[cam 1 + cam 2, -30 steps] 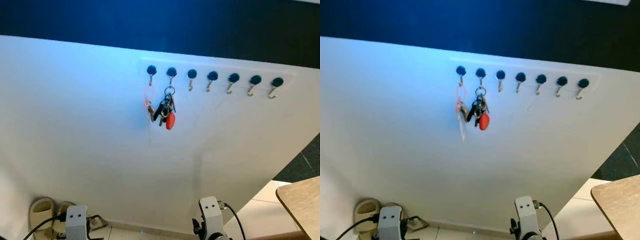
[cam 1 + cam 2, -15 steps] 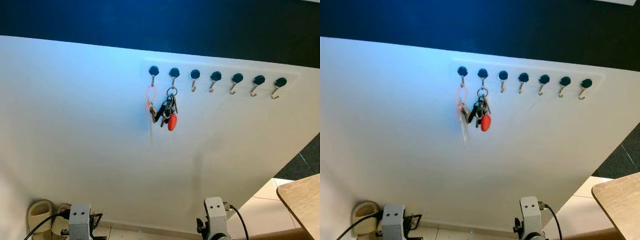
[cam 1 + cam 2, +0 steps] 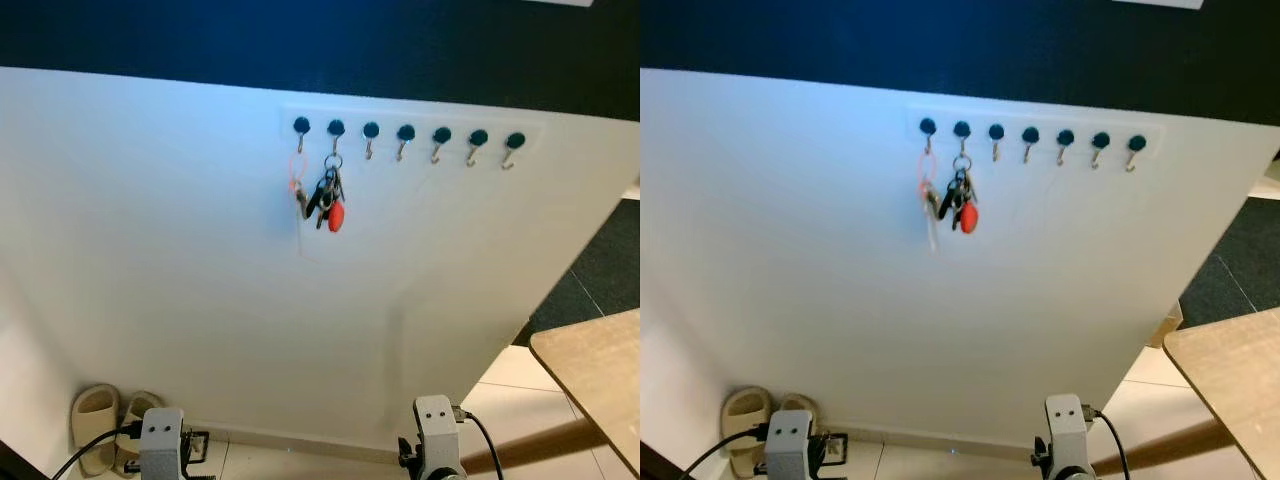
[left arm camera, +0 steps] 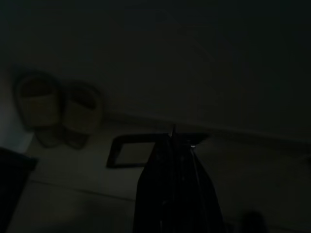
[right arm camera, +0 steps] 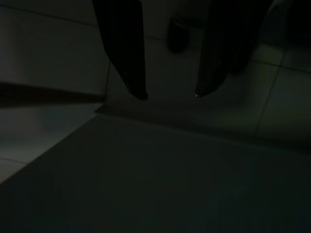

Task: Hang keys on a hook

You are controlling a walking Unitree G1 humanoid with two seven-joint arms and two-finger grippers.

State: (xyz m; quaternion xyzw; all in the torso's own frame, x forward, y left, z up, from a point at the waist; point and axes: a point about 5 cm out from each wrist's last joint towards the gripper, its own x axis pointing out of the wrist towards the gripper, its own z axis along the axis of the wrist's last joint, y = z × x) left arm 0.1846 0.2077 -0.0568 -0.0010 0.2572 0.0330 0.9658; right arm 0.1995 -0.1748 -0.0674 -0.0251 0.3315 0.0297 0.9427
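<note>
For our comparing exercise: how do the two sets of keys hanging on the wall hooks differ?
The bunch with the red oval fob hangs on the second hook from the left; the set on the thin pink loop hangs on the first. The red-fob bunch is bulkier and darker; the pink-loop set is slimmer. Both hang free against the white wall.

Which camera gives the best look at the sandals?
The left eye view: the sandals sit side by side in good light at the wall's foot. The right eye view shows them too. The left wrist view shows them dimly beyond the left gripper.

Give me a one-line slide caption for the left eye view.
Key bunch with red fob hanging on the second hook of a seven-hook wall rail, slippers on the floor below.
</note>
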